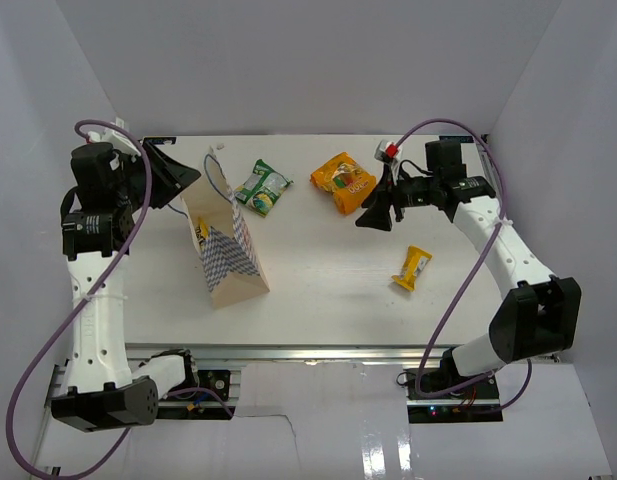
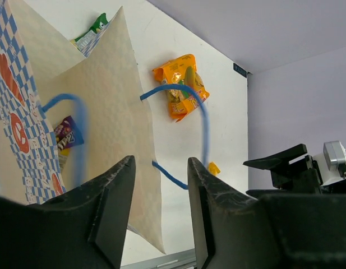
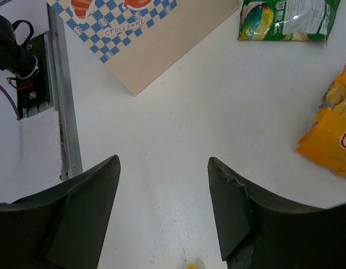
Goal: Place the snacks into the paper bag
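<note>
The paper bag (image 1: 228, 255) stands at the table's left, mouth toward my left gripper (image 1: 180, 180), which is open and empty just behind it. In the left wrist view the bag (image 2: 114, 112) shows blue handles (image 2: 203, 129) and a dark purple candy bar (image 2: 66, 133) inside. The green-white packet (image 1: 262, 187), the puffy orange bag (image 1: 343, 181) and one yellow wrapper (image 1: 413, 267) lie on the table. My right gripper (image 1: 376, 216) is open and empty, hovering beside the orange bag (image 3: 332, 140). The green-white packet (image 3: 287, 19) and the bag's corner (image 3: 133, 39) show in the right wrist view. The other snacks on the table show there in part.
A metal rail (image 1: 308, 350) runs along the table's near edge and shows in the right wrist view (image 3: 55, 95). White walls close in the table at the back and both sides. The bare table lies under my right gripper (image 3: 164, 162).
</note>
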Controlling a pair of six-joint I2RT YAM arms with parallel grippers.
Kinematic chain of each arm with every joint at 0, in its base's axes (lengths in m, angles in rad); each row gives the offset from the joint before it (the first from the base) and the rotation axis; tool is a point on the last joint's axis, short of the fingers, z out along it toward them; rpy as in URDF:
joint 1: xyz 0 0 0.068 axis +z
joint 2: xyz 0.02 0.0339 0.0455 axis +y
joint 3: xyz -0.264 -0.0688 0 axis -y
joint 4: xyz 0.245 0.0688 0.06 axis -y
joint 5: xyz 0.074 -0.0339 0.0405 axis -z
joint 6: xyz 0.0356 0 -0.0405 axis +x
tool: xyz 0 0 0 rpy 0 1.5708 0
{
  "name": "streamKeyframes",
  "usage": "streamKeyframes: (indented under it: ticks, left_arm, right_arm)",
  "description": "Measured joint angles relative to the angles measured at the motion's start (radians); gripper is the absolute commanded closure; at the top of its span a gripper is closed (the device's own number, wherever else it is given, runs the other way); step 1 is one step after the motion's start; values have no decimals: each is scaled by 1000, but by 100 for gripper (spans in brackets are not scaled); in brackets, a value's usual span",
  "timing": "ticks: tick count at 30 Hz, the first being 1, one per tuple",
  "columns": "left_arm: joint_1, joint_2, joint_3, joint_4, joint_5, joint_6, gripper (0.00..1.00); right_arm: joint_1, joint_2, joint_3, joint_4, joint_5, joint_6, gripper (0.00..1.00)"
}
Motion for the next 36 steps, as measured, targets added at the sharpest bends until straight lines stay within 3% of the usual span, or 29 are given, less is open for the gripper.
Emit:
streamKeyframes:
  ticks: [5, 9, 13, 17, 18, 19, 25, 36]
  left_arm:
    - [-7, 32, 67, -12, 6, 13, 36]
    - [-8, 35, 147, 17, 30, 38, 13]
    - [-8, -27, 167, 72, 34, 66, 2]
    - [-8, -151, 142, 119, 26, 88, 2]
    - [-8, -190, 129, 131, 23, 91, 2]
    - [-8, -222, 115, 139, 20, 93, 2]
    - [-9, -382, 26, 162, 5, 95, 2]
    - [-10, -360, -55, 151, -16, 106, 2]
  right_arm:
    - [29, 70, 62, -5, 23, 43, 34]
    - [124, 186, 163, 51, 163, 244, 23]
    - [229, 347, 300, 117, 338, 473, 15]
    - [323, 541, 471, 158, 531, 668, 9]
    - [340, 587, 512, 160, 570, 705, 0]
    - [356, 641, 557, 171, 606, 748, 10]
    - [382, 898, 754, 250, 774, 903, 10]
    - [373, 1095, 874, 441, 953, 994, 10]
